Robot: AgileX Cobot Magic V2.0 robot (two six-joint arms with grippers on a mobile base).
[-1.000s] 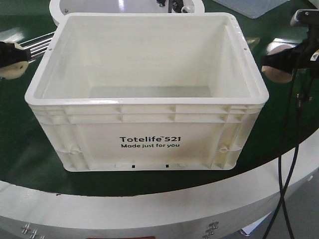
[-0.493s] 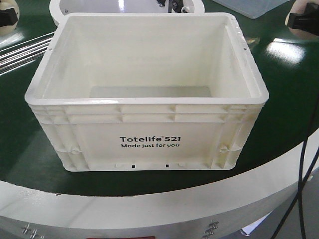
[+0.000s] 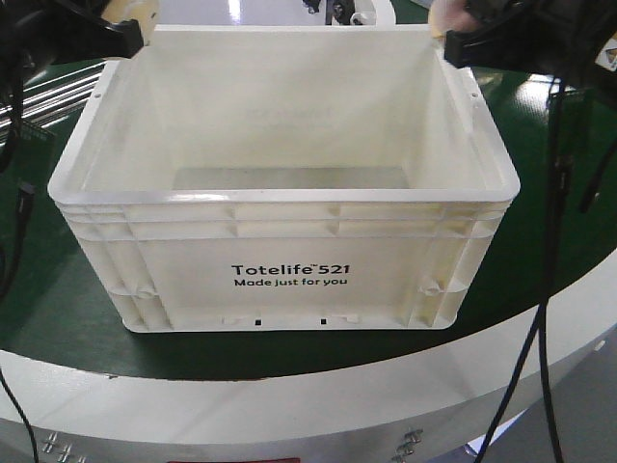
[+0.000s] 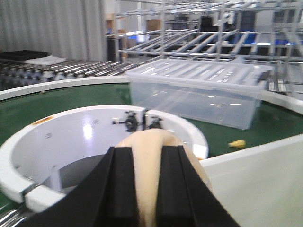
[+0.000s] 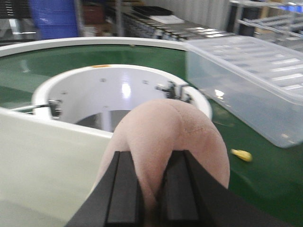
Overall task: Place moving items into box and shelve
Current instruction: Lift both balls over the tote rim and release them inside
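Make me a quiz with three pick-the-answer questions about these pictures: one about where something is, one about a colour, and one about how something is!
1. How does the crate stand? A tipped over; B shut with a lid; C upright, open on top.
2. Where is the pink ball? A inside the crate; B between the right gripper's fingers; C lying on the table.
3. What colour is the other ball, in the left gripper? A blue; B green; C cream.

Answers: C, the front view looks down into its open top; B, black fingers squeeze it; C, the left wrist view shows it pale cream.

green ring table (image 3: 43,289), on it cream crate (image 3: 289,260), clear bin (image 4: 199,92), yellow scrap (image 5: 241,154)
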